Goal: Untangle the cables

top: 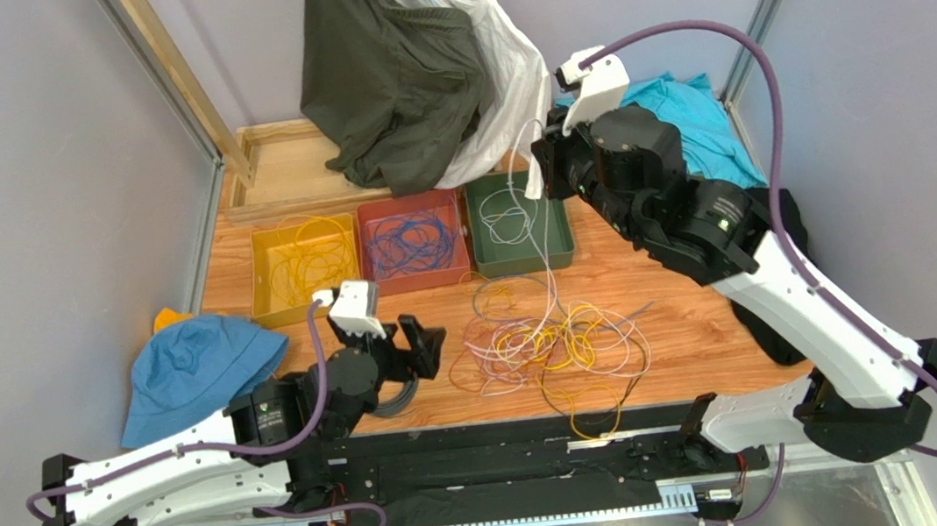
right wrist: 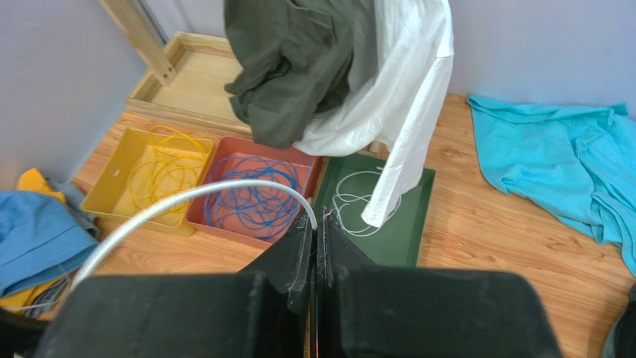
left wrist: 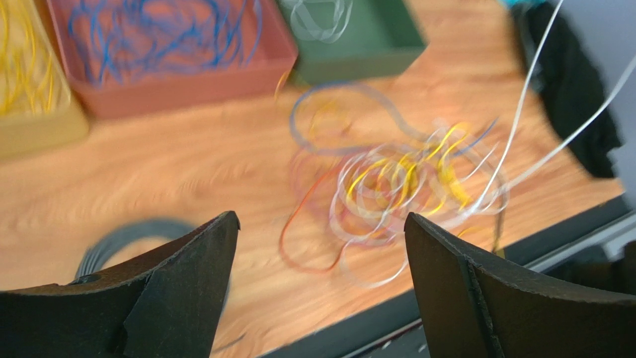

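Pinching one limp, featherlight white cable (right wrist: 186,195) near the hanging clothes, my right pincer (right wrist: 314,224) is clamped; left pincer (left wrist: 321,220) gapes wide.

Bright, even indoor light fills all three views, with only soft, faint shadows on the table (top: 675,279). The top view is sharp. The left wrist view is smeared by motion blur: cables (left wrist: 403,186) and trays (left wrist: 172,93) streak, while the dark left fingers (left wrist: 186,291) look crisper. In the right wrist view the background is sharp; the near right fingers (right wrist: 295,253) and white cable (right wrist: 186,194) look soft.
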